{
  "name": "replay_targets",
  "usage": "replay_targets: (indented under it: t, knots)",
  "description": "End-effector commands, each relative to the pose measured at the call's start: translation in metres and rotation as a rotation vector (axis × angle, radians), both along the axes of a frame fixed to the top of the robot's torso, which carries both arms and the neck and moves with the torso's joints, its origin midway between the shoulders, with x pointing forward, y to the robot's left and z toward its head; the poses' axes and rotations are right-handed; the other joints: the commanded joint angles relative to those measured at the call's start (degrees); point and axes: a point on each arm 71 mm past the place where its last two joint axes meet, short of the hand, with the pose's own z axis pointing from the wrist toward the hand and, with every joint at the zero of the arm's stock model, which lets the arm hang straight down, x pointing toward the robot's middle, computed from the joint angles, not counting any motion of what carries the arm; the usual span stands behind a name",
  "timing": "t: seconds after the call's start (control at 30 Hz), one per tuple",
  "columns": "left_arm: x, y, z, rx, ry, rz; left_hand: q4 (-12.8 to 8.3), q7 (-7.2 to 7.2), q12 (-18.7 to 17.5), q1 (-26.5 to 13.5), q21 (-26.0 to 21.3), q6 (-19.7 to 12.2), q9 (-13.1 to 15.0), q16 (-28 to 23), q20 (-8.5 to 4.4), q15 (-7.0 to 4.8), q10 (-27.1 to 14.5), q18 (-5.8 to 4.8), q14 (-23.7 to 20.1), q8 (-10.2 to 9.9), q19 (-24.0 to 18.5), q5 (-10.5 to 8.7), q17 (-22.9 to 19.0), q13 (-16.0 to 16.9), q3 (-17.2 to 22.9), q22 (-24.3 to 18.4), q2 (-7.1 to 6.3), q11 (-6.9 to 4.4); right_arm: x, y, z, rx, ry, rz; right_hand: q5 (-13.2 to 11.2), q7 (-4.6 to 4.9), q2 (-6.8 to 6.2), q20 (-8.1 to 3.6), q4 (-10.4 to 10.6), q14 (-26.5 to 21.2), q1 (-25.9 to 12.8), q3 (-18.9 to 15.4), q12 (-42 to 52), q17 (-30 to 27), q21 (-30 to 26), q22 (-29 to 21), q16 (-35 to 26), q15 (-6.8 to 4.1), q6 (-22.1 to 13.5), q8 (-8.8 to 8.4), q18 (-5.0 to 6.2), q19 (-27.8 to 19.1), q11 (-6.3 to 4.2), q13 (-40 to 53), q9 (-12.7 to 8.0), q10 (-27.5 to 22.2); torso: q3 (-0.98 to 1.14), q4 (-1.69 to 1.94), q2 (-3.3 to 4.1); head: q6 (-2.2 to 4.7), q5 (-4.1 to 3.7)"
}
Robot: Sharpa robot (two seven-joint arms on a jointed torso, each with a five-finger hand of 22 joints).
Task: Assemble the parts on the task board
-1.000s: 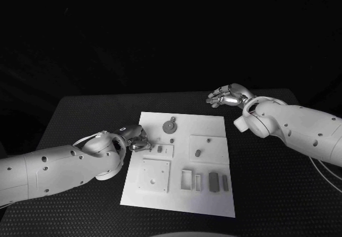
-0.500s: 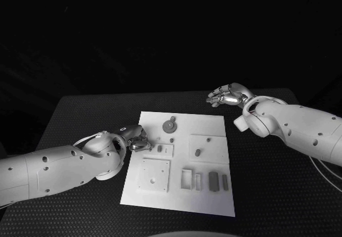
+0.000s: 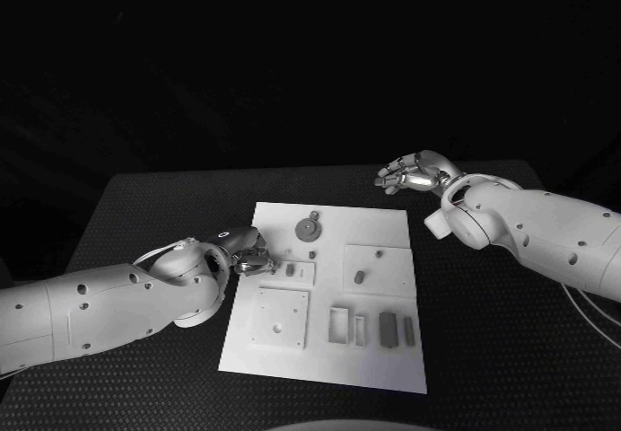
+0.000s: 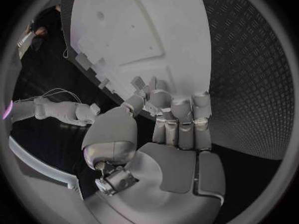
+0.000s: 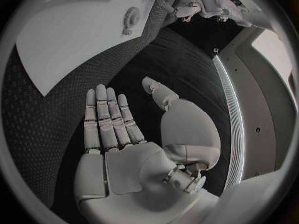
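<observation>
We saw the flat white rectangular task board (image 3: 330,296) lying in the middle of the black bumpy table (image 3: 155,206). Its long side ran away from the robot toward the far edge of the table.

Small grey parts lay on the board. A round grey toothed wheel with a little stalk (image 3: 308,230) sat near the far end, and its stalk pointed away from the robot. A tiny dark grey peg (image 3: 360,277) sat on a raised white square (image 3: 380,269) on the right half. Near the front end, a long dark grey block (image 3: 386,329) and a thin grey bar (image 3: 409,332) lay side by side, both with their long sides running the same way as the board. A white open frame (image 3: 337,326) was just to their left, and a white square plate with a small hole (image 3: 280,318) was further left.

The left silver hand (image 3: 249,261) was at the left edge of the board, beside a small white tile with a slot (image 3: 295,272). In the left wrist view its fingers (image 4: 181,119) were curled together with tips at the board edge, and we could not tell if they held anything.

The right silver hand (image 3: 410,174) was over the table beyond the far right corner of the board, well apart from the parts. In the right wrist view its fingers (image 5: 109,119) were straight and spread from the thumb, holding nothing.
</observation>
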Motion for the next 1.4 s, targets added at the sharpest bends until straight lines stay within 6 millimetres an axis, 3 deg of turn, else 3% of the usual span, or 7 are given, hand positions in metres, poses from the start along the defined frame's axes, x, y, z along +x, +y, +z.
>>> replay_targets:
  t: [0.03, 1.17, 1.4]
  knots:
    - [-0.0019, 0.0002, -0.0043, 0.022, 0.026, -0.007, 0.01, -1.74, 0.19, 0.6, 0.13, 2.23, -0.16, 0.22, -5.91, -1.04, -0.28, 0.51, 0.63, 0.34, 0.36, 1.3, -0.09, 0.05, 0.43, 1.16, 0.17, -0.87, -0.0005, 0.0016, -0.0001, 0.004, 0.002, 0.016, 0.25, 1.03, -0.22, 0.04, 0.19, -0.08, -0.42, -0.12, -0.3, -0.07, -0.39, 0.09, -0.29, 0.32, 0.2, 0.28, 0.39, 0.07, -0.07, -0.01, -0.1, 0.37, 0.02, 0.0, 0.0, -0.06, 0.05]
    - [-0.0026, -0.0001, -0.0066, 0.039, 0.047, -0.014, -0.19, -1.79, 0.42, 0.83, 0.28, 2.28, -0.3, 0.4, -5.95, -1.03, -0.27, 0.54, 0.67, 0.59, 0.34, 1.95, -0.1, 0.1, 0.43, 1.16, 0.06, -0.92, -0.0004, 0.0015, -0.0001, 0.004, 0.002, 0.016, 0.25, 1.02, -0.2, 0.04, 0.2, -0.09, -0.43, -0.14, -0.36, -0.07, -0.5, 0.16, -0.3, 0.32, 0.2, 0.31, 0.39, 0.1, -0.07, -0.01, -0.14, 0.39, 0.04, -0.02, -0.01, -0.12, 0.08]
    - [-0.0015, -0.0006, -0.0084, 0.051, 0.061, -0.017, 0.35, -1.76, 0.67, 0.3, 0.39, 2.44, -0.54, 0.51, -5.9, -0.94, -0.29, 0.48, 0.56, 0.91, 0.26, 1.79, -0.17, 0.12, -0.01, 1.11, -1.25, -0.82, -0.0004, 0.0014, -0.0002, 0.004, 0.002, 0.016, 0.25, 1.02, -0.21, 0.04, 0.21, -0.09, -0.44, -0.15, -0.37, -0.08, -0.52, 0.18, -0.3, 0.32, 0.2, 0.31, 0.39, 0.11, -0.06, -0.01, -0.14, 0.39, 0.06, -0.05, 0.02, -0.18, 0.08]
